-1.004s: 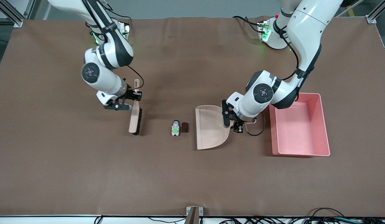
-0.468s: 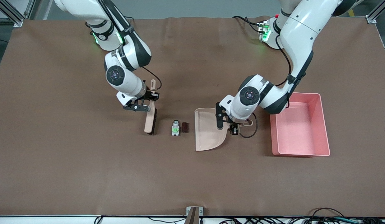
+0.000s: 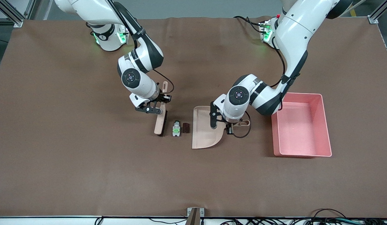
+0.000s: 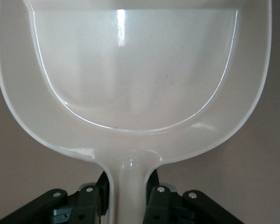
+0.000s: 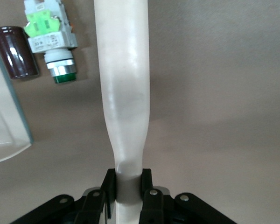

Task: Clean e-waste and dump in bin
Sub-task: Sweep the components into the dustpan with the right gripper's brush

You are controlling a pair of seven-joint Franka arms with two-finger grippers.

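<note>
While both tools are gripped and set either side of the debris, the sweeping step is in hand but the stroke itself is not yet made. Right gripper [image 3: 160, 103]: fingers [image 5: 108, 186] clenched on the handle of the brush [image 3: 160, 123], whose head stands on the worktop [image 3: 87, 175] just beside the e-waste, on the side toward the right arm's end. Left gripper [image 3: 228, 125]: fingers [image 4: 99, 196] clamped on the handle of the beige dustpan [image 3: 204, 128], the pan lying flat with its open lip turned toward the parts and, judging by the front view, almost touching the dark one. E-waste, item one: white-grey block with green marks [image 3: 176, 128], lying just off the brush head, between the brush and the cylinder. E-waste, item two: dark maroon cylinder [image 3: 186, 127], next to the block and just at the dustpan's lip; the right wrist view shows both parts close together. Bin [image 3: 324, 125]: pink tray, seemingly holding nothing, on the worktop toward the left arm's end, well apart from the parts. Next move, as judged: brush pushed toward the dustpan's mouth while the pan is held steady and flat, lip pressed down so neither small part slips beneath it or rolls round the edge.
</note>
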